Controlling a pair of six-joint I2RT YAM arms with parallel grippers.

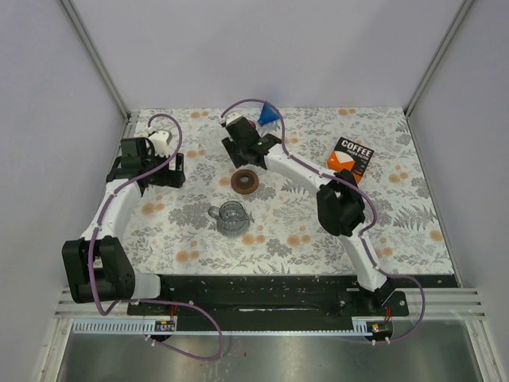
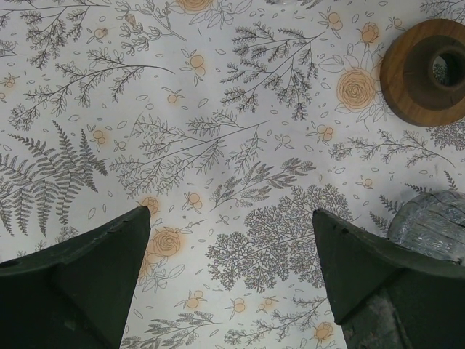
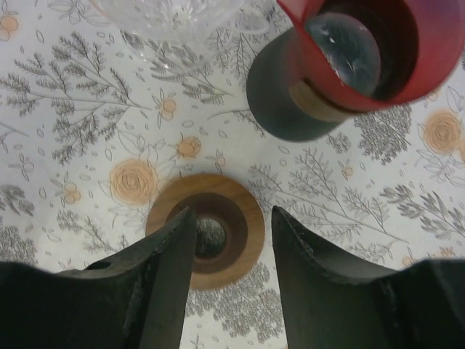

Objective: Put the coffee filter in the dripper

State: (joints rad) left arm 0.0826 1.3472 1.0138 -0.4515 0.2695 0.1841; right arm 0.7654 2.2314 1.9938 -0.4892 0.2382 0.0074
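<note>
A ribbed clear glass dripper (image 1: 231, 216) with a handle stands mid-table; its edge shows in the left wrist view (image 2: 430, 218). A round wooden ring (image 1: 245, 181) with a centre hole lies just behind it. My right gripper (image 1: 248, 151) hovers over the wooden ring (image 3: 207, 229), open and empty (image 3: 235, 211); its left finger covers part of the hole. Well to the left of the dripper, my left gripper (image 1: 159, 165) stands wide open over bare cloth (image 2: 231, 212), holding nothing. The wooden ring is the loose coffee filter. An orange box marked COFFEE (image 1: 350, 157) lies at the right.
A blue cone (image 1: 269, 116) stands at the back. The right wrist view shows a red-rimmed vessel (image 3: 349, 51) with glass inside and a tan band outside, and a cut-glass piece (image 3: 167, 14) at the top edge. White walls close in the floral-cloth table (image 1: 413, 231).
</note>
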